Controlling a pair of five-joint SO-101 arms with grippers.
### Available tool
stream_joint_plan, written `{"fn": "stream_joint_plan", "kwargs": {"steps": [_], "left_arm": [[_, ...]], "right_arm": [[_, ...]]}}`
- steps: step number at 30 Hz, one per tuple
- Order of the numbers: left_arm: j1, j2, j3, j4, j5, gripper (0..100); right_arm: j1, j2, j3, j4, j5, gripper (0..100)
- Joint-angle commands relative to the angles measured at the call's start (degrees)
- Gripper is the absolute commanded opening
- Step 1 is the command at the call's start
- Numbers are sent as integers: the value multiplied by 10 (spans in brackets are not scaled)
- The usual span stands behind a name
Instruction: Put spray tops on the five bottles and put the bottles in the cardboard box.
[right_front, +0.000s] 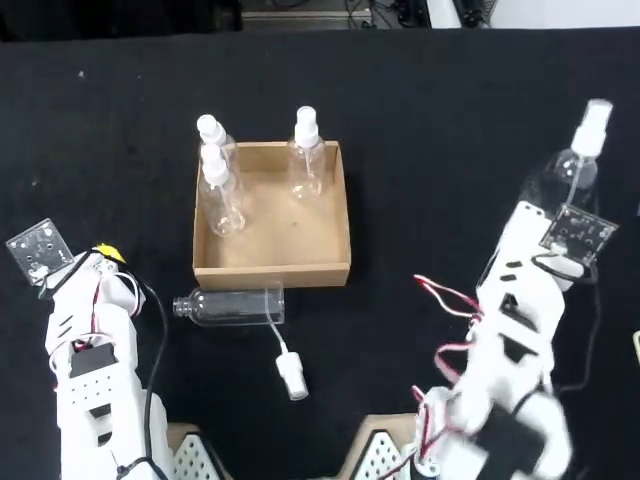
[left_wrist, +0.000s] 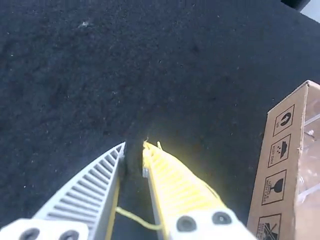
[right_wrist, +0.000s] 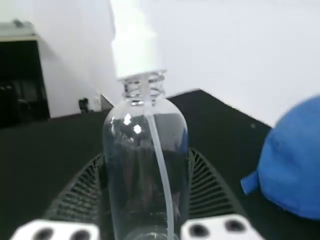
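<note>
Black cloth covers the table (right_front: 450, 120) on which both arms work, and in the right wrist view a white wall (right_wrist: 235, 45) rises behind it. The cardboard box (right_front: 272, 272) sits open near the middle of the table. Three bottles with spray tops stand upright inside it. A first capped bottle (right_front: 213, 142) is at a far corner and a second capped bottle (right_front: 224, 200) is just in front of it along the same wall. A third capped bottle (right_front: 307, 162) is near the other far corner, apart from the pair.

Just outside the box's near wall an uncapped bottle (right_front: 232, 305) lies on its side with its open neck pointing towards the left arm. A loose spray top (right_front: 291, 376) lies near it on the cloth, its thin tube running back towards the bottle's base.

The left gripper (left_wrist: 134, 147) hangs low over bare cloth beside the box. Its grey and yellow fingers are a narrow gap apart with a thin yellow thread between them.

The right gripper (right_wrist: 147, 160) is raised well off to the other side of the box, with its fingers clamped on the body of a held bottle (right_wrist: 131, 150). This bottle stands upright. A white spray top (right_wrist: 136, 40) sits on its neck with the neck's threads visible below it, and its tube hangs down inside. A blue rounded object (right_wrist: 292, 165) shows beside the bottle.
</note>
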Motion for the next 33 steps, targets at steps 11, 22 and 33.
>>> {"fn": "stream_joint_plan", "kwargs": {"steps": [11,22,33], "left_arm": [[0,-6,-4,-15,3,44],[0,-6,-4,-16,3,44],[0,-6,-5,-16,3,44]], "right_arm": [[47,406,-134,-371,4,11],[43,568,-148,-535,4,11],[41,603,-160,-538,4,16]]}}
